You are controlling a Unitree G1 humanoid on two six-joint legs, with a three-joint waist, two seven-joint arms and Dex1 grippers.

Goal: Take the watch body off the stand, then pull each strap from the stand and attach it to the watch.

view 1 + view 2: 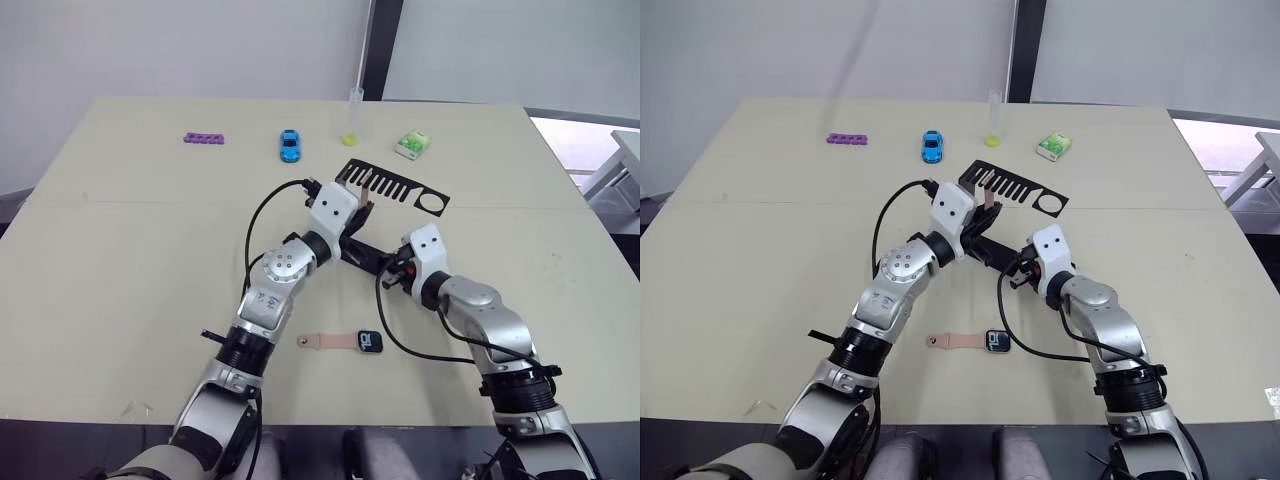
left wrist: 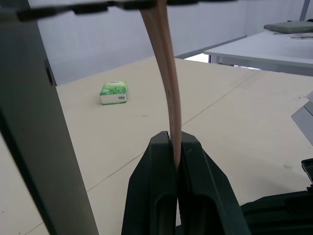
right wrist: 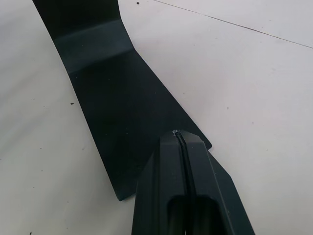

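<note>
Left pincer [image 2: 175,147] is clenched on the hanging strap [image 2: 166,73], whose long axis rises toward twelve o'clock into the stand's [image 1: 395,187] comb; right pincer [image 3: 182,134], clenched empty, presses the base.

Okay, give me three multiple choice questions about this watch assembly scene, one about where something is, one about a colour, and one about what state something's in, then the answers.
1. Where does the watch body lie?
A. On the table in front of the stand
B. On the stand's top arm
C. Beside the purple strip

2. What colour is the toy car?
A. Red
B. Blue
C. Yellow

3. What is the left gripper doing?
A. Open above the table
B. Shut on nothing
C. Shut on the strap hanging from the stand

Answers: 1 A, the body lies flat on the table with one strap on it, nearer than the stand. 2 B, it is bright blue. 3 C, both fingers pinch the hanging strap.
</note>
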